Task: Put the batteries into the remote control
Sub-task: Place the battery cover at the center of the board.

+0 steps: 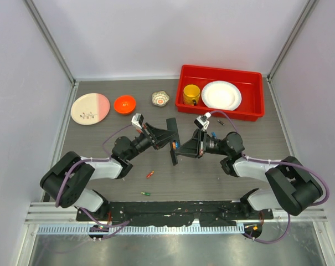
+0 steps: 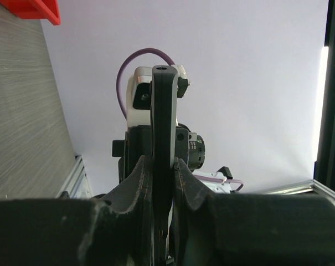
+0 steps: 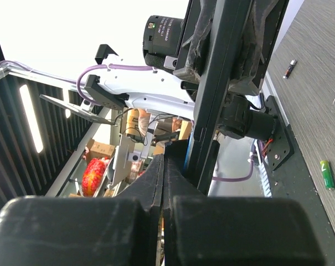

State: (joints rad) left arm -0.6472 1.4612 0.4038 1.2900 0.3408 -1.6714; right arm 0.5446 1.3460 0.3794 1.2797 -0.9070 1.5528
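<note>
Overhead, grips the remote control [image 1: 172, 132] in the left claw [image 1: 168, 138], lifted off the counter [image 1: 101, 144] between the two arms, with the right claw [image 1: 181, 148] shut and its tips just beside the bar's near end. Leaves a red-orange battery [image 1: 150, 174] and a green battery [image 1: 145, 193] lying on the counter near the left arm, well apart from the remote control. Through the left wrist, shows the remote control [image 2: 163, 111] edge-on and upright, pinched between both fingers [image 2: 137, 177]. Through the right wrist, shows the right claw [image 3: 164, 166] pressed shut beside the remote control [image 3: 217, 83]; cannot tell whether anything sits between the tips. Beyond, catches the green battery [image 3: 326, 174] and a red-tipped battery [image 3: 289, 68] on the counter.
</note>
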